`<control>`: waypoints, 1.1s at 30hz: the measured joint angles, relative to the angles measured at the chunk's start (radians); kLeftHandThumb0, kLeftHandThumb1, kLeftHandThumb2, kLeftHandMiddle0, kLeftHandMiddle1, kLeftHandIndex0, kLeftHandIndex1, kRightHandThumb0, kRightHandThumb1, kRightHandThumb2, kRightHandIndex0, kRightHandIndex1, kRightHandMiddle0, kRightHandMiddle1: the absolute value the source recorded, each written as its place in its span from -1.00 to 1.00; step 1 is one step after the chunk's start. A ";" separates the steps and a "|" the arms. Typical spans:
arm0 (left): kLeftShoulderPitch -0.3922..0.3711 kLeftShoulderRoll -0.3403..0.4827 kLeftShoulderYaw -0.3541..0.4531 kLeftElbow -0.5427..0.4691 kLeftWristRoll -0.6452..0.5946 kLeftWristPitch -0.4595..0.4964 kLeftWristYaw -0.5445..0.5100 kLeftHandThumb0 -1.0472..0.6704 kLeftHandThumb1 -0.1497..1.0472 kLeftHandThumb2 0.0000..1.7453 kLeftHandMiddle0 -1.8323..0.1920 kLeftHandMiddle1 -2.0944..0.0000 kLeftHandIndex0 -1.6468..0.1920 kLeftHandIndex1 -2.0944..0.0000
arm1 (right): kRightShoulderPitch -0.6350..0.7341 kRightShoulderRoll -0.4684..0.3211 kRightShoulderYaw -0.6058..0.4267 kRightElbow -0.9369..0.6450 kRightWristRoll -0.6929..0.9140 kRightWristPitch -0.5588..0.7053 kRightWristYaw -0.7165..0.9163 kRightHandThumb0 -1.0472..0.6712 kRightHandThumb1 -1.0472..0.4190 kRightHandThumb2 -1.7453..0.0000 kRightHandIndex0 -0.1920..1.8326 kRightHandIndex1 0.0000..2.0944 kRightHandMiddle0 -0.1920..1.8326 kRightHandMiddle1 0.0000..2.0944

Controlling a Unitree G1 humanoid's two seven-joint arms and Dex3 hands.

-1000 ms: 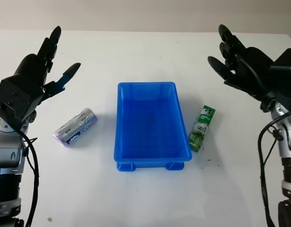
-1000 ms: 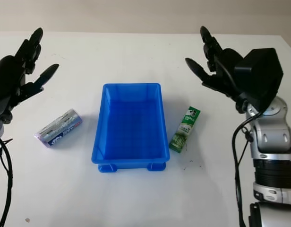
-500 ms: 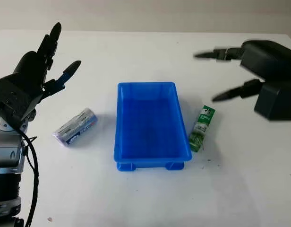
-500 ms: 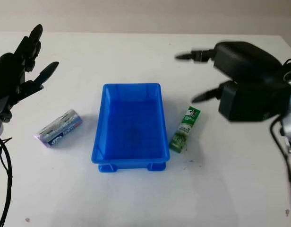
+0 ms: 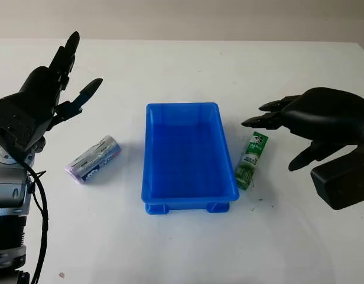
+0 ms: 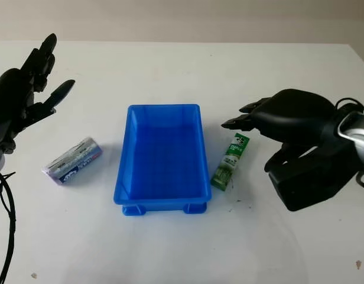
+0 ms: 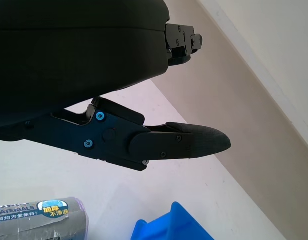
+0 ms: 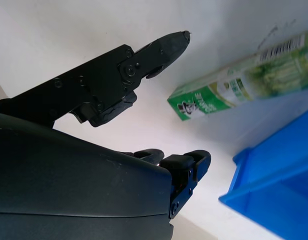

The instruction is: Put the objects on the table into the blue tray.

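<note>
Table: white tabletop (image 5: 182, 248) carrying everything; nothing has been moved off it into the container yet.
Tray: blue rectangular plastic tray (image 5: 188, 198) in the middle, holding nothing, so by my reading the task is at its very start.
Right hand: black three-finger right hand (image 5: 315, 121) hangs to the right of the tray, fingertips just above the far end of the green box; it is open and grips nothing. In the right wrist view the box lies between the reaching fingers (image 8: 159, 50), apart from them.
Left hand: black three-finger left hand (image 5: 43, 97) is raised at the far left, open and carrying nothing, above and beyond the roll.
Roll: silvery-lilac cylindrical packet with a blue label (image 5: 93, 158) lies on its side to the left of the tray, well apart from it.
Box: slim green and white carton (image 5: 252, 160) lies just beside the tray's right wall.
Left to do: both items still need grasping and placing; the box looks likely to go first.
</note>
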 measured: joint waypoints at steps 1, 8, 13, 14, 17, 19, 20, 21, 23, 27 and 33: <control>0.000 0.000 0.000 -0.001 0.000 0.000 0.000 -0.62 1.00 -0.55 0.88 0.95 0.90 0.96 | 0.002 0.005 0.008 0.010 -0.006 -0.016 -0.015 -0.28 -0.63 0.93 -0.43 -0.91 -0.43 -0.93; 0.006 0.012 0.000 -0.004 0.017 -0.002 0.000 -0.64 1.00 -0.54 0.87 0.95 0.88 0.95 | -0.004 0.073 0.043 0.135 -0.080 -0.191 -0.236 -0.20 -0.67 0.93 -0.35 -0.88 -0.35 -0.91; 0.010 0.012 -0.001 -0.022 0.024 0.017 -0.001 -0.64 1.00 -0.54 0.87 0.95 0.88 0.95 | -0.032 0.107 0.073 0.219 -0.080 -0.276 -0.294 -0.13 -0.73 0.92 -0.27 -0.84 -0.27 -0.86; 0.010 0.012 -0.001 -0.022 0.025 0.017 0.000 -0.64 1.00 -0.54 0.87 0.95 0.88 0.95 | -0.032 0.112 0.076 0.230 -0.084 -0.289 -0.312 -0.12 -0.74 0.93 -0.24 -0.83 -0.24 -0.83; 0.010 0.012 -0.001 -0.022 0.025 0.016 0.000 -0.63 1.00 -0.54 0.87 0.95 0.89 0.95 | -0.032 0.129 0.084 0.265 -0.115 -0.328 -0.376 -0.11 -0.76 0.94 -0.33 -0.47 -0.48 -0.19; 0.010 0.012 -0.001 -0.022 0.025 0.015 0.000 -0.63 1.00 -0.54 0.87 0.95 0.89 0.95 | -0.034 0.137 0.090 0.292 -0.145 -0.363 -0.436 -0.10 -0.75 0.94 -0.51 0.16 -0.55 0.19; 0.010 0.012 -0.001 -0.022 0.026 0.013 0.000 -0.63 1.00 -0.54 0.87 0.95 0.88 0.95 | -0.037 0.140 0.094 0.309 -0.161 -0.384 -0.468 -0.10 -0.76 0.94 -0.57 0.38 -0.57 0.32; 0.010 0.012 -0.001 -0.021 0.026 0.012 0.000 -0.63 1.00 -0.55 0.87 0.95 0.88 0.95 | -0.040 0.141 0.099 0.325 -0.179 -0.403 -0.495 -0.11 -0.77 0.94 -0.58 0.49 -0.58 0.39; 0.010 0.012 -0.001 -0.021 0.027 0.012 0.000 -0.62 1.00 -0.55 0.87 0.95 0.88 0.95 | -0.049 0.141 0.111 0.358 -0.219 -0.428 -0.538 -0.12 -0.79 0.93 -0.58 0.63 -0.59 0.49; 0.010 0.012 -0.001 -0.022 0.027 0.012 0.000 -0.62 1.00 -0.54 0.88 0.95 0.88 0.95 | -0.073 0.140 0.137 0.403 -0.281 -0.452 -0.600 -0.18 -0.78 0.93 -0.50 0.68 -0.52 0.49; 0.010 0.012 0.000 -0.021 0.029 -0.001 0.000 -0.59 1.00 -0.54 0.88 0.95 0.88 0.95 | -0.109 0.127 0.187 0.452 -0.445 -0.428 -0.740 -0.41 -0.98 0.86 -0.26 0.96 -0.43 0.94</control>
